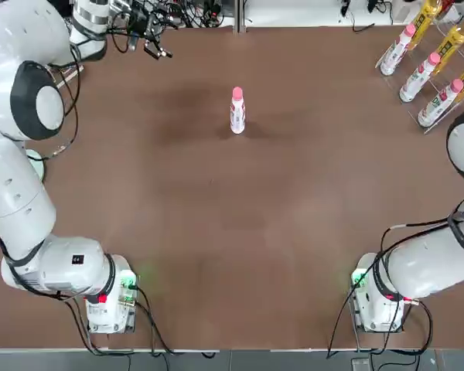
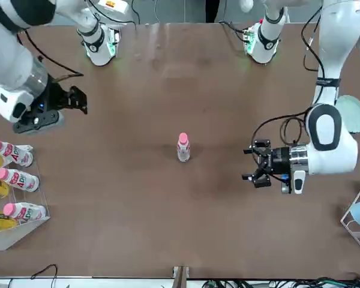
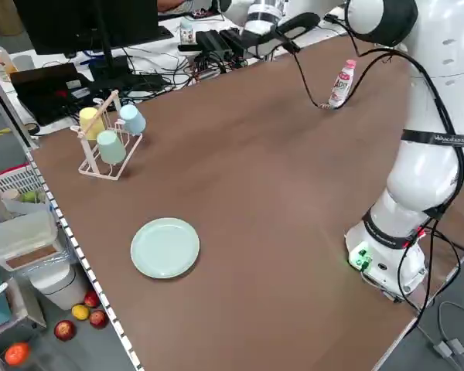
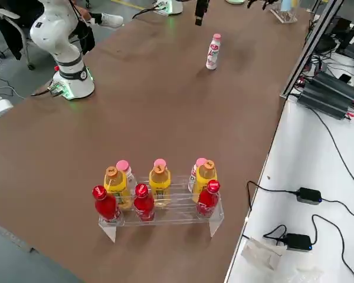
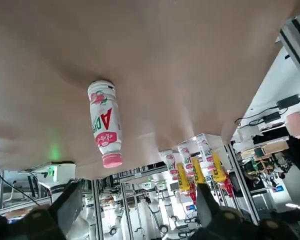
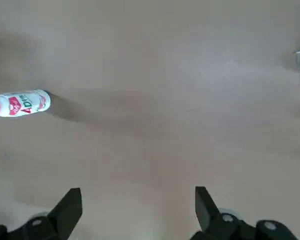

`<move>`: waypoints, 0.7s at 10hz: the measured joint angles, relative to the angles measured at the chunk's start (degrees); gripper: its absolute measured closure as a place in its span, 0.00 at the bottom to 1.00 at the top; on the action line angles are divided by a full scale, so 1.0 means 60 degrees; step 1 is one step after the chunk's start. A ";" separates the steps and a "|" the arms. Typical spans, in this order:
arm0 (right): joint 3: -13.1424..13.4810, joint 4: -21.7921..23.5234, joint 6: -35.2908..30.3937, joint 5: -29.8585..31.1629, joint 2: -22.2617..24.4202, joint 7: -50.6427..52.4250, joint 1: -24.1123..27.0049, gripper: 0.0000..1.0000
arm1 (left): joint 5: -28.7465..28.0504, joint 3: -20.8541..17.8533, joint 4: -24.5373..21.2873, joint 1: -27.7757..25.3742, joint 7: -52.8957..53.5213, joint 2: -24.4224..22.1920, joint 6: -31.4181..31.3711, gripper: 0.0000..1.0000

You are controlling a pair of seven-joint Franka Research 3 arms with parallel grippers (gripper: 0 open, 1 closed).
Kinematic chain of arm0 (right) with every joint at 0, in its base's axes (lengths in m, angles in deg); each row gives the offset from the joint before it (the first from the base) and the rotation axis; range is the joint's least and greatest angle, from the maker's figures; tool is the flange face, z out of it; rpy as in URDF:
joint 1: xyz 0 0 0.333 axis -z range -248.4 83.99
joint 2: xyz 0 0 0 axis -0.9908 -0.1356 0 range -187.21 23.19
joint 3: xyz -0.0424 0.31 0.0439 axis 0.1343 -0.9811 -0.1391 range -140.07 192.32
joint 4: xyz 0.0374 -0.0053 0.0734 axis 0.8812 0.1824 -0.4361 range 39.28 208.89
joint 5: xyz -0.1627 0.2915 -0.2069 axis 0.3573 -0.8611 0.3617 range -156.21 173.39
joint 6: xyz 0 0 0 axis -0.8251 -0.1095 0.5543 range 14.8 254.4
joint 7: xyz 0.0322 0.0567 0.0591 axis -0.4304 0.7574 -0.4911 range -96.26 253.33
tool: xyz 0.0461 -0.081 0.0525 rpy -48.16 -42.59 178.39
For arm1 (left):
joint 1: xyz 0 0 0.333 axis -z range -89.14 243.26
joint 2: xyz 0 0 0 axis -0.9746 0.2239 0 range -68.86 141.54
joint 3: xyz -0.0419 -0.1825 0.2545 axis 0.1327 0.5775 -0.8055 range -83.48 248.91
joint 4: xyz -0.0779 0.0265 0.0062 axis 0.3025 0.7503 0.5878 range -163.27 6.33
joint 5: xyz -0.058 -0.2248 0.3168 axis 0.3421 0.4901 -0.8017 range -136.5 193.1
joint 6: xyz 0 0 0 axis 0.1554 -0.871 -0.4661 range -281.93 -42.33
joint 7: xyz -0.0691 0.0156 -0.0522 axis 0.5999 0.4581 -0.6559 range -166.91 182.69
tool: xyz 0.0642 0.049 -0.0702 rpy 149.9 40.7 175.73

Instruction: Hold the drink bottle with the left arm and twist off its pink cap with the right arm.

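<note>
The drink bottle stands upright in the far middle of the brown table, and its pink cap sits on the neck. My left gripper hovers open at the far left, level with the table and apart from the bottle. It faces the bottle sideways in the front view, where the left gripper holds nothing. The left wrist view has the bottle and cap well ahead of the fingers. My right gripper hangs open at the right side, and the bottle lies far off in its wrist view.
A clear rack of yellow and white bottles stands at the far right corner; the right side view adds red-capped ones in the rack. A pale green plate and a wire stand with cups sit on the left.
</note>
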 joint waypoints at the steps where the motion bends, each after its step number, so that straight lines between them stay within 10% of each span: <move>1: -0.0004 -0.0001 0.0155 0.0001 -0.0016 -0.0444 -0.0332 0.00 | 0.0277 0.0017 -0.0064 0.0017 0.0065 0.0034 -0.0037 0.00; 7: 0.0007 -0.0002 0.1143 0.0190 -0.0675 -0.2045 -0.1363 0.00 | 0.1843 0.0064 -0.0124 0.0559 0.0923 0.0571 -0.1000 0.00</move>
